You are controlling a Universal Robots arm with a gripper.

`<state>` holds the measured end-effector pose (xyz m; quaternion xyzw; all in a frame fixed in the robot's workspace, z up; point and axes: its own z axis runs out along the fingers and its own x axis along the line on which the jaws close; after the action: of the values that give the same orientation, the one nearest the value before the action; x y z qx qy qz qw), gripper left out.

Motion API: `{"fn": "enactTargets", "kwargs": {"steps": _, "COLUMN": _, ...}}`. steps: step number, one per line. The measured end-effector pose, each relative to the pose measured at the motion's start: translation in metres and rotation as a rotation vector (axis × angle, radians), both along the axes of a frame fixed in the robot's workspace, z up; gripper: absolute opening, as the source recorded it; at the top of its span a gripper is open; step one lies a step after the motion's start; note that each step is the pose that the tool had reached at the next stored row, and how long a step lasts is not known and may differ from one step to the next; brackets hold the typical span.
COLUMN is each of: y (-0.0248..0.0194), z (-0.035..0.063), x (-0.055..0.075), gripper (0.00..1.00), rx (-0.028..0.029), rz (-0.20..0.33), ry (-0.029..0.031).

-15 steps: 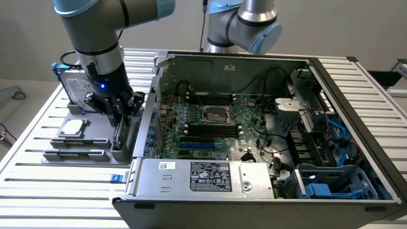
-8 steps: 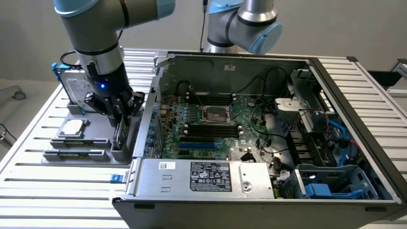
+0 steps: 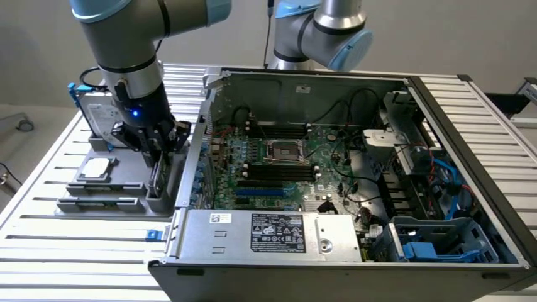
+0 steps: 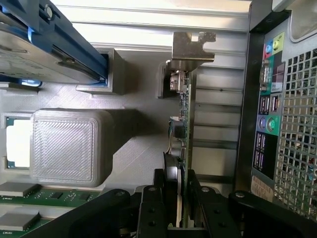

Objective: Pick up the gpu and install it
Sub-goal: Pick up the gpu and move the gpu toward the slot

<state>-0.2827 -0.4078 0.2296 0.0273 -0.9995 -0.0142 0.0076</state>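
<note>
Done: the jaws are down at the gray holder (image 3: 100, 204) and clenched on the gpu (image 4: 185, 114), one finger on each flat side.
Left: I judge that nearly all is left. The card seems to stand on its edge in the holder, not lifted, and the blue slots (image 3: 264, 189) inside the case (image 3: 319, 75) are bare.
Gpu place: on the counter (image 3: 50, 251), just beside the case's outer wall, at the exterior view's left.
Gpu to jaws: between them. They grip the card near its middle, and the bracket end sticks out free.
</note>
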Motion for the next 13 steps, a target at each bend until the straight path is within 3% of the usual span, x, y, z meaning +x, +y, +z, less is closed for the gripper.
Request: {"fn": "enactTargets", "kwargs": {"steps": 13, "y": -0.0003, "z": 0.0004, "x": -0.0003, "gripper": 0.29, "rx": 0.0, "rz": -0.047, "ry": 0.0}}
